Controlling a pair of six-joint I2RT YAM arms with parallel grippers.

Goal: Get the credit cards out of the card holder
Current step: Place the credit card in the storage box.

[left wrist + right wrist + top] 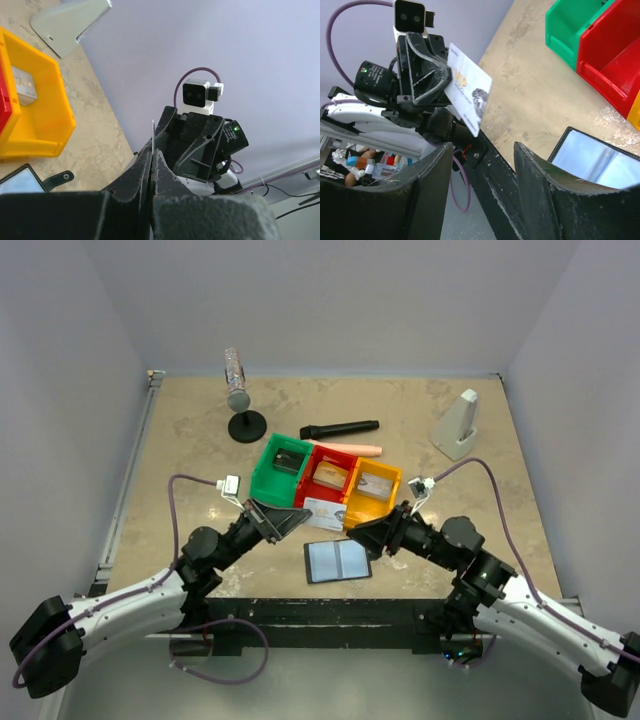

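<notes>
L hand (pixel 298 521) was clamped shut on one end of a white plastic credit card (pixel 325 512) w/ "VIP" print, held up off the beige marbled counter (pixel 190 450). In the L wrist view the card showed edge-on as a thin line between the closed fingers (pixel 142 165). R hand (pixel 482 150) stood open w/ nothing between its fingers, facing the card from approx 4 o'clock. In the R wrist view the card sat apart from both fingers.

Small flat black folding card holder (pixel 337 560), bluish-grey inside, lay opened flat on the counter at 6 o'clock of the card, near the front edge, between the two arms. Its small black tab (pixel 58 178) stuck out from one side.

At 12 o'clock of the holder was a row of 3 plastic bins, touching side by side: green bin (pixel 268 478), red bin (pixel 312 486), yellow bin (pixel 368 510), each w/ a small item inside. Past them at 12 o'clock lay a black marker-like stick (pixel 340 428), w/ a peach stick (pixel 355 448) just beside the red bin. At 11 o'clock stood a grey cylinder on a round black base (pixel 247 426). At 2 o'clock stood a white wedge-shaped stand (pixel 458 425).
</notes>
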